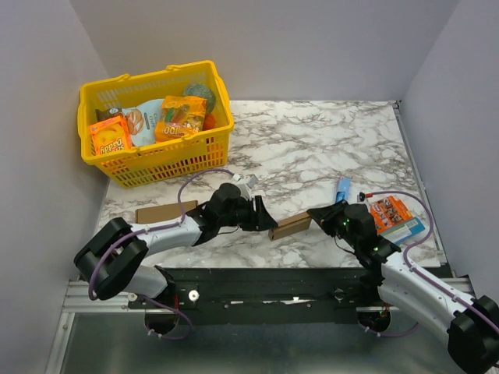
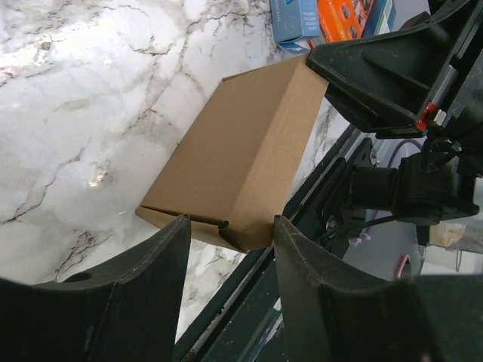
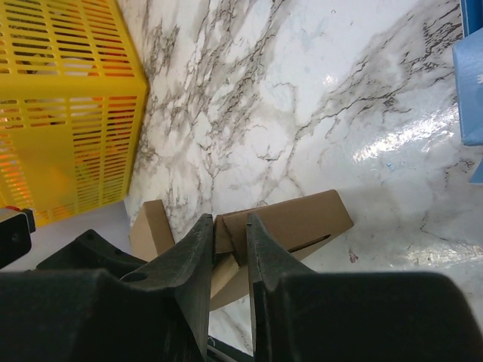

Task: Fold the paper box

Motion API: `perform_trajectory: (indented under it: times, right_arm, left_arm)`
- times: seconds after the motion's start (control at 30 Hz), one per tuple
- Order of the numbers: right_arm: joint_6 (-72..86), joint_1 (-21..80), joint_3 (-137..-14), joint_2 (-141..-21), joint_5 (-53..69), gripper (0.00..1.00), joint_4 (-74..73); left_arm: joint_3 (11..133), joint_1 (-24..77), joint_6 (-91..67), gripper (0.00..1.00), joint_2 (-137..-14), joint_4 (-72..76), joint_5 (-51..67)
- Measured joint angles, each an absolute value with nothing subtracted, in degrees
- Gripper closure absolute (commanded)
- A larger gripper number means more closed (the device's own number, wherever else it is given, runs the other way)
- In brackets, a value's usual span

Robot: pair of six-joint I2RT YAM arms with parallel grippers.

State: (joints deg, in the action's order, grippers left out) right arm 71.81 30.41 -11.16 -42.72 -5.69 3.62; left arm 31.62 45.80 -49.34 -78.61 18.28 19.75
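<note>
Behind right tool, paper box end

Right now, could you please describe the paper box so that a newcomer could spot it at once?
On the marble table, look at the near edge, between the left gripper and right gripper. The paper box is the brown cardboard piece there, folded up, unlike the flat cardboard rectangle further left.
</note>
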Motion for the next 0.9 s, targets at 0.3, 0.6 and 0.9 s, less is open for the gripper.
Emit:
perform_trajectory:
  times: [0.3,0.6,0.9]
  right_arm:
    - [71.8,30.6,-11.2,-42.3,-6.3,0.99,3.2]
    - [71.8,30.7,-11.2,-42.2,-6.6,1.00,3.0]
    - [71.7,30.7,-11.2,-42.2,-7.3,1.00,3.1]
  left_arm:
    - [33.4,44.9,-48.4,0.62,-81.2,18.7,25.4]
    - [34.3,44.7,-46.3,0.70,-82.4,18.0,28.3]
    - [36.8,47.3,-43.6,0.74,-82.8,13.5,27.8]
